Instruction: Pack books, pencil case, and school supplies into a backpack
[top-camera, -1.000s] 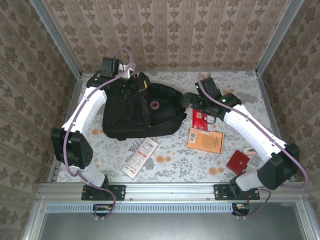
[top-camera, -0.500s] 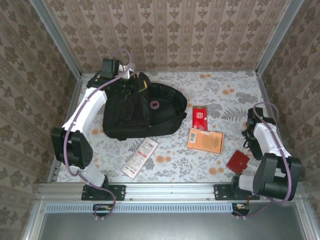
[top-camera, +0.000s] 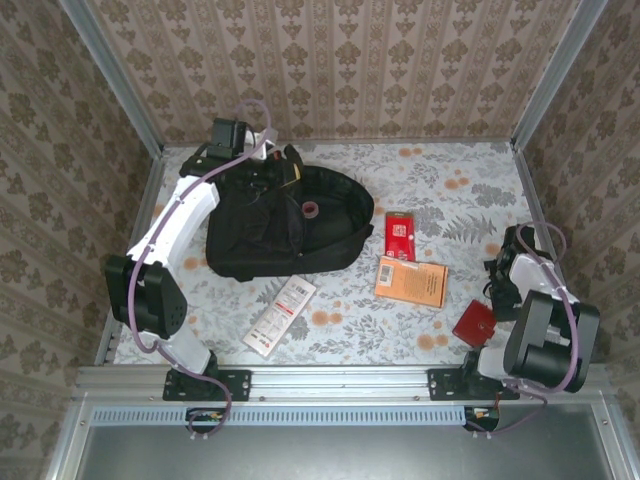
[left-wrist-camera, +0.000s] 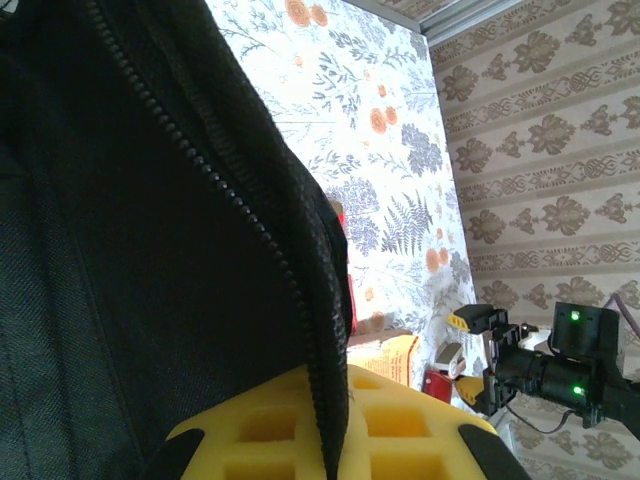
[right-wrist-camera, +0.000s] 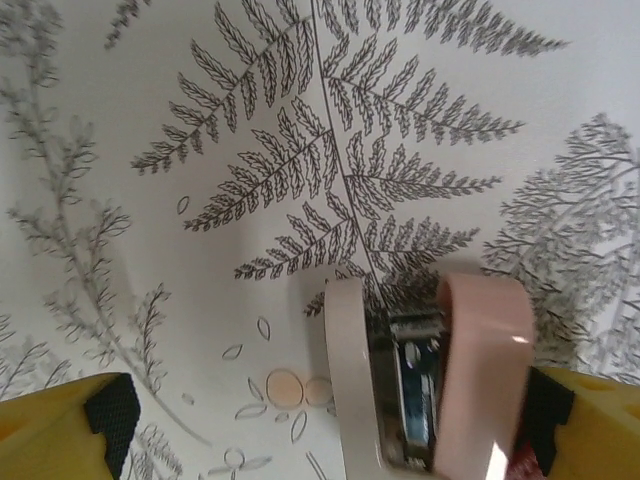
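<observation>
2 books (top-camera: 410, 281) lie beside backpack (top-camera: 285, 225); left claw (left-wrist-camera: 330, 440) pinches its zip edge, right claw (right-wrist-camera: 330, 425) spread wide around pink item (right-wrist-camera: 480, 380).

Floral-print table (top-camera: 440, 190) between damask-patterned walls (top-camera: 330, 60), aluminium rail (top-camera: 340, 380) in front.

Nothing legible; the white label (top-camera: 401, 232) on the red book (top-camera: 400, 239) is blurred.

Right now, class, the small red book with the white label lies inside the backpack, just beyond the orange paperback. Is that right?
Not quite. The red book lies on the table, to the right of the backpack and apart from it, just beyond the orange paperback. The top external view shows it.
</observation>
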